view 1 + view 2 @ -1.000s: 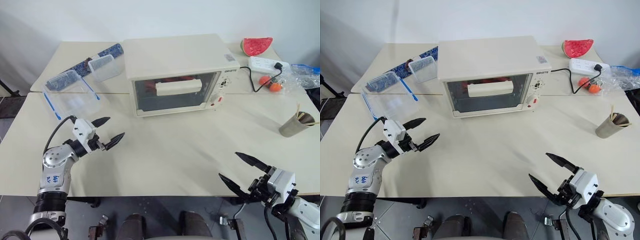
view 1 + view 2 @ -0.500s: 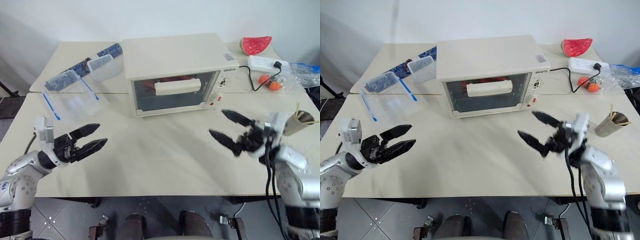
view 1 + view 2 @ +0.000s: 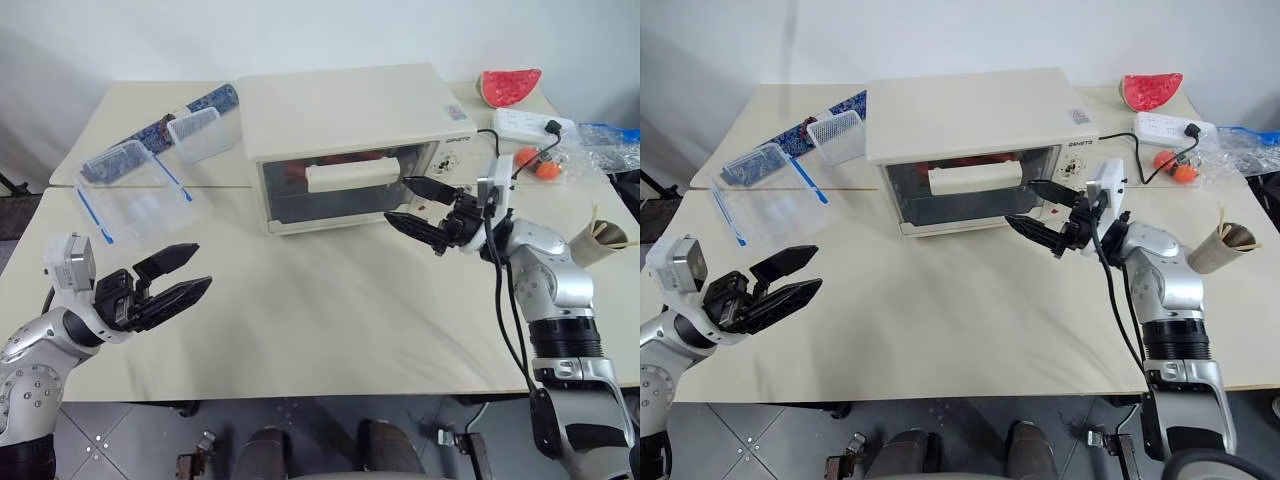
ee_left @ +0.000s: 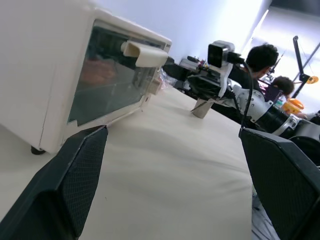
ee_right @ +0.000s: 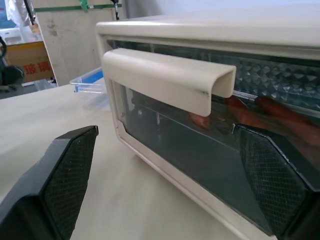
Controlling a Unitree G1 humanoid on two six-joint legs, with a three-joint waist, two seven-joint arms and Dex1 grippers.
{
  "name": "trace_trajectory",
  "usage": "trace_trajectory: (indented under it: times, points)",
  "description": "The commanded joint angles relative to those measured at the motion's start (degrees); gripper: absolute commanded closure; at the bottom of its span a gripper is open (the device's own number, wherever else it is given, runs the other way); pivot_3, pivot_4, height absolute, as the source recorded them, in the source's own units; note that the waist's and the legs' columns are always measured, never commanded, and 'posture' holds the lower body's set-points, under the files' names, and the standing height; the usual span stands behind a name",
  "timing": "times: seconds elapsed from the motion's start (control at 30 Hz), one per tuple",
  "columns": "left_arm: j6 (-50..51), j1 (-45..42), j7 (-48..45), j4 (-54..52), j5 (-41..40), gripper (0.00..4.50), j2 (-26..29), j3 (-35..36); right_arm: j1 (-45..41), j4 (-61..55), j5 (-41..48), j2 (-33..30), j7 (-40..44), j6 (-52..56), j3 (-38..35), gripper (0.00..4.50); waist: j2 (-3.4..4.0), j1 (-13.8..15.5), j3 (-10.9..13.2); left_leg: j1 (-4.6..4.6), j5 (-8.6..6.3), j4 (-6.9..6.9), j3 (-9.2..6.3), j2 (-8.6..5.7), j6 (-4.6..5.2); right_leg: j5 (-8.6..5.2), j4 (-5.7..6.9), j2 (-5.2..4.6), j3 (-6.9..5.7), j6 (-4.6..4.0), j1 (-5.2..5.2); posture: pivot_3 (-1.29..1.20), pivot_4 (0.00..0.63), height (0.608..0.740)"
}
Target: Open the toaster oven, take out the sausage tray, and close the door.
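approaching the door (image 3: pixel 345 183) of the toaster oven (image 3: pixel 350 140), centre-top of frame: right gripper (image 3: pixel 420 205) jaws wide, empty, just right of the bar handle (image 3: pixel 350 174), whose long axis runs left-right. left gripper (image 3: pixel 170 280) wide, empty, lower left, well apart. sausage tray (image 5: pixel 260 115) inside.

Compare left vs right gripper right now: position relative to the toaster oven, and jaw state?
The right gripper is raised just in front of the door of the toaster oven, near the right end of the handle; the left gripper hangs over bare table, well short of the oven. The right points left across the door; the left points right. Both are open and empty.
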Motion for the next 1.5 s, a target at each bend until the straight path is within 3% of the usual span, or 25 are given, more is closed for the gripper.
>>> trace_trajectory:
  times: [0.03, 0.23, 0.43, 0.67, 0.73, 0.83, 1.0, 1.23, 1.5]
  points:
    - [-3.19, 1.32, -0.44, -3.71, 0.56, 0.05, -1.10, 1.80, -3.65, 3.36, -1.78, 1.37, 1.32, -2.96, -0.11, 0.00, 0.00, -0.25, 0.00, 0.00, 0.00, 0.01, 0.02, 0.00, 0.00, 0.00, -0.01, -0.01, 0.00, 0.00, 0.00, 0.00, 0.150, 0.740]
    - [-2.85, 2.91, -0.21, -3.79, 0.39, 0.05, -0.99, 1.75, -6.07, 5.23, -2.25, 4.13, 4.55, -5.13, -0.54, 0.00, 0.02, -0.33, 0.01, 0.02, -0.01, -0.01, 0.01, 0.06, -0.02, 0.00, 0.01, 0.02, -0.07, 0.00, -0.01, 0.00, 0.150, 0.740]
    - [-4.09, 3.41, 0.09, -3.12, 1.36, 0.05, -1.31, 1.73, -1.98, 0.60, -3.27, 1.71, 11.29, -5.20, 1.26, 0.00, 0.03, -0.19, 0.02, 0.00, -0.02, -0.01, -0.04, 0.05, -0.04, 0.00, 0.01, 0.01, -0.09, 0.00, 0.00, 0.00, 0.150, 0.740]
    - [-3.07, -1.89, 2.21, -0.68, 2.20, 0.05, -0.86, -1.31, 5.58, -5.24, -6.88, -1.68, 15.97, -13.36, 2.67, 0.00, 0.04, -0.21, 0.02, 0.00, -0.03, 0.00, -0.01, 0.05, -0.05, 0.00, -0.01, 0.01, -0.12, 0.00, 0.00, 0.00, 0.150, 0.740]
    - [-5.58, -5.93, 3.89, 2.33, 6.35, 0.05, -1.63, -3.83, 8.05, -4.96, -8.96, -2.68, 16.90, -17.59, 2.97, 0.00, 0.04, 0.04, 0.02, 0.02, -0.03, 0.00, 0.01, 0.05, -0.05, 0.00, 0.00, 0.02, -0.13, 0.00, 0.00, 0.00, 0.150, 0.740]
    - [-11.57, -13.59, 5.56, 7.77, 13.11, 0.85, -4.81, -8.09, 11.21, -3.67, -10.78, -3.62, 17.07, -20.91, 3.29, 0.00, 0.04, 0.68, 0.02, 0.04, -0.02, 0.02, 0.02, 0.03, -0.05, 0.00, -0.02, 0.02, -0.17, 0.00, 0.04, 0.00, 0.150, 0.740]
    - [-13.94, -23.83, 5.95, 14.05, 17.05, 2.41, -9.84, -13.50, 11.88, -3.39, -10.97, -2.82, 14.41, -22.62, 2.94, 0.00, 0.02, 1.03, 0.03, 0.02, -0.03, 0.14, 0.11, 0.03, -0.05, 0.01, -0.03, 0.02, -0.21, 0.03, 0.05, 0.00, 0.150, 0.740]
    - [-16.90, -30.17, 5.33, 20.84, 23.80, 4.48, -14.09, -20.29, 13.42, -4.12, -11.47, -3.03, 11.82, -24.64, 2.90, 0.00, 0.01, 1.15, 0.03, 0.04, -0.02, 0.14, 0.11, 0.03, -0.05, 0.01, -0.01, 0.02, -0.28, 0.03, 0.06, 0.00, 0.150, 0.740]
    - [-20.93, -29.30, 4.92, 23.78, 28.08, 4.48, -17.94, -23.34, 19.44, -10.48, -10.31, -4.55, 8.35, -23.13, 1.69, 0.00, 0.00, 1.38, 0.04, -0.02, -0.03, 0.23, 0.10, 0.03, -0.05, 0.02, -0.03, 0.01, -0.30, 0.03, 0.08, 0.00, 0.150, 0.740]
